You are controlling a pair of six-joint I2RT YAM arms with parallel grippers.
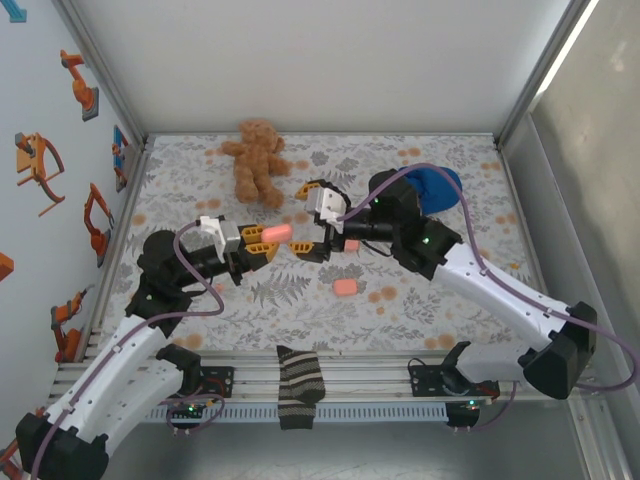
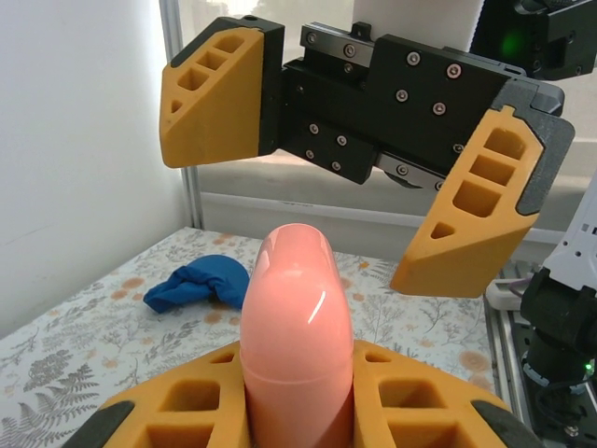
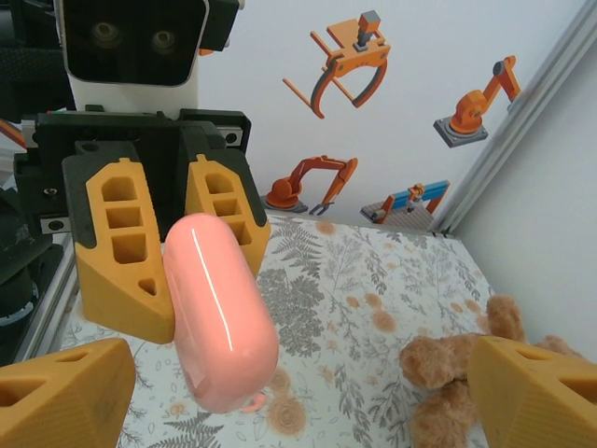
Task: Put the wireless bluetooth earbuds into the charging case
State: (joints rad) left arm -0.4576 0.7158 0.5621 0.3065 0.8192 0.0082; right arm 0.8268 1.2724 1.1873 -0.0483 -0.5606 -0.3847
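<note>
Case raised, nothing loaded yet
Nearest, a small salmon-pink plastic piece [image 1: 345,287] lies on the patterned table [image 1: 470,215], earbud or not I cannot tell; beyond it the left gripper [image 1: 258,245] clamps the glossy pink capsule-shaped charging case [image 3: 219,308], apparently closed, while the right gripper [image 1: 308,220] faces it, spread wide and empty, so insertion looks entirely ahead

Pink oblong plastic charging case [image 1: 277,232] in left gripper [image 1: 266,242] above mid floral-print table [image 1: 420,320], facing wide-spread right gripper [image 1: 306,221] just right of it. Second pink case [image 1: 345,287] on table in front. Brown plush teddy bear [image 1: 257,160] behind. Crumpled blue cloth [image 1: 440,185] back right. Striped sock [image 1: 300,385] on near rail.
</note>
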